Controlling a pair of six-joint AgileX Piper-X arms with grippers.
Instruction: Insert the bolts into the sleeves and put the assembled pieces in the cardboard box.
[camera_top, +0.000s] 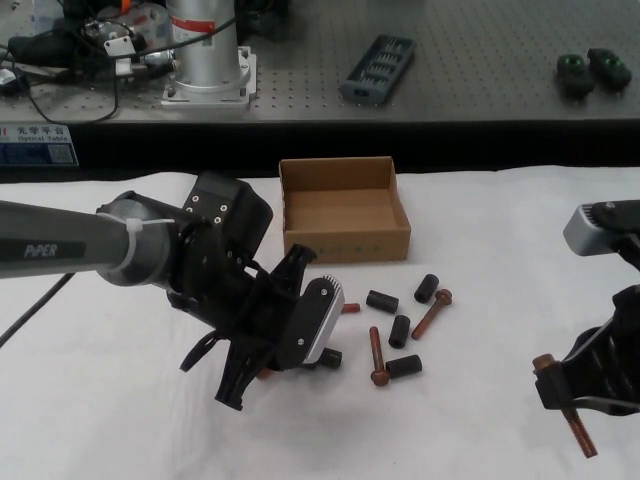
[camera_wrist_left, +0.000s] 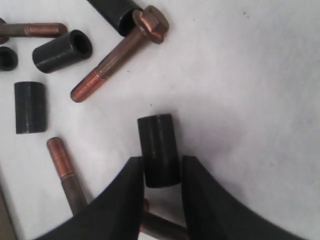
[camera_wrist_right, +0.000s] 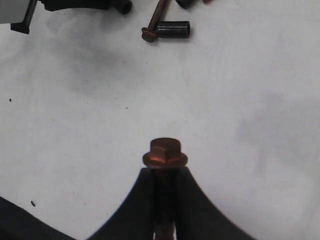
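My left gripper is shut on a black sleeve, one finger against each side, with the sleeve down at the white cloth. The left arm leans over the loose pile in front of the cardboard box. Beyond the held sleeve lie a copper bolt, four more sleeves and another bolt. My right gripper is shut on a copper bolt, hex head sticking out past the fingertips. That gripper hangs at the right edge, its bolt angled down.
The box is open-topped with nothing in it. Several sleeves and bolts lie scattered just in front of it. White cloth covers the bench. Behind it a metal breadboard carries a post, cables and a dark tray.
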